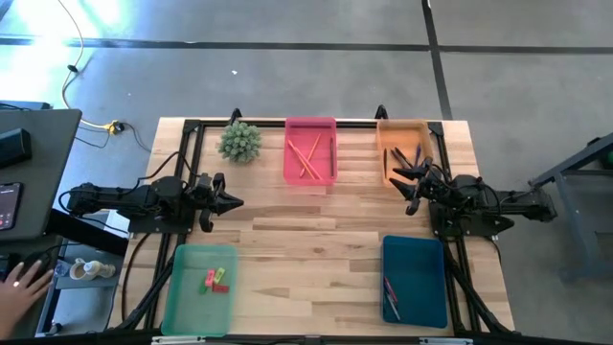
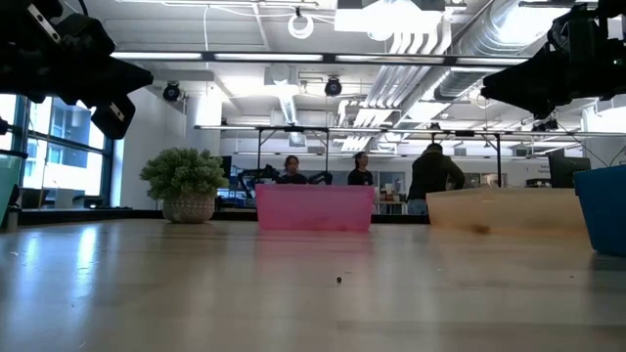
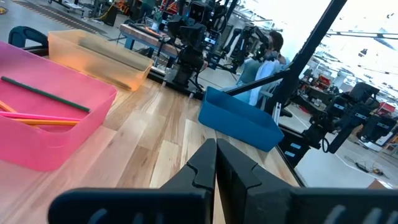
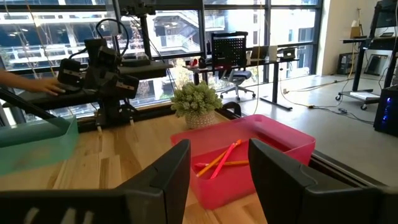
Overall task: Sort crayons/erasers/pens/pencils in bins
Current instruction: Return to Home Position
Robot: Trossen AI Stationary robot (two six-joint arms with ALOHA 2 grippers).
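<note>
Four bins sit on the wooden table. The pink bin (image 1: 310, 124) at the far middle holds orange-tan pencils (image 1: 306, 156) and a dark green pencil (image 3: 43, 93). The orange bin (image 1: 402, 126) at the far right holds dark sticks. The light green bin (image 1: 182, 305) at the near left holds pink-red and yellow-green erasers (image 1: 215, 279). The teal-blue bin (image 1: 427, 287) at the near right holds a few thin sticks. My left gripper (image 1: 233, 201) hovers shut over bare table at the left. My right gripper (image 1: 400, 179) hovers open at the orange bin's near edge, facing the pink bin (image 4: 273, 140).
A potted plant (image 1: 239, 141) stands at the far left, beside the pink bin. The table's middle is bare wood (image 1: 316, 240). A person's hand (image 1: 24, 283) rests on a desk off the table's left. People stand in the room behind the table (image 2: 435, 176).
</note>
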